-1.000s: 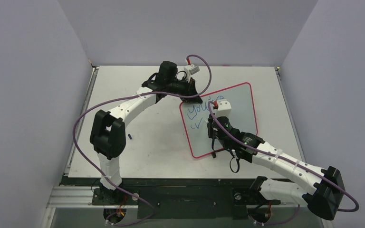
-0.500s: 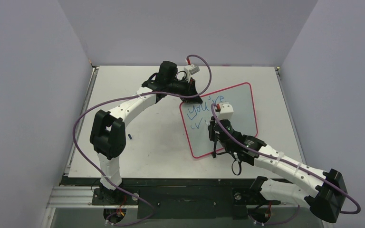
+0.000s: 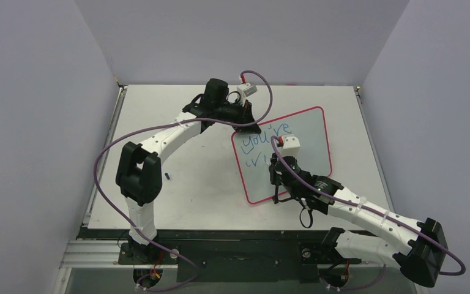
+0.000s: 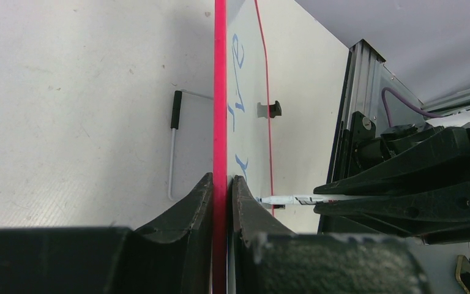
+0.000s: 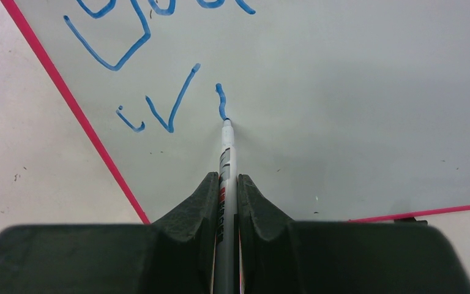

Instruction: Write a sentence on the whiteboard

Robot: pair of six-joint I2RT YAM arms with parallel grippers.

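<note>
You have one whiteboard (image 3: pixel 309 153) on the worktop (image 3: pixel 190 196), a little to the right of the middle, with its near left corner not far from the front edge. The left gripper (image 3: pixel 245 127) meets it at its far left corner. In the left wrist view the two fingers of this gripper (image 4: pixel 221 180) are pressed narrow on the pink-red frame of the board (image 4: pixel 220 92), one finger on each side, so it is clamped on the frame. The right gripper (image 3: pixel 273 162) is over the left part of the board, near the frame. In the right wrist view its fingers (image 5: pixel 227 177) are closed tight around one pen (image 5: pixel 226 147), and the tip of the pen touches the white surface (image 5: pixel 343 92) at the lower end of a short blue stroke. The sentence (image 3: pixel 254 139) is in blue, and you can count two lines of it: the upper line reads "you're", and the lower line (image 5: pixel 183 92) has a small "i", a "v" and the short stroke at the pen tip. The same pen (image 4: pixel 294 199) also shows in the left wrist view, lying across to the board face. Two black feet show under the near edge of the board. One small dark blue thing (image 3: pixel 167 176) lies on the left part of the worktop, well apart from the board; it is too small to name.
</note>
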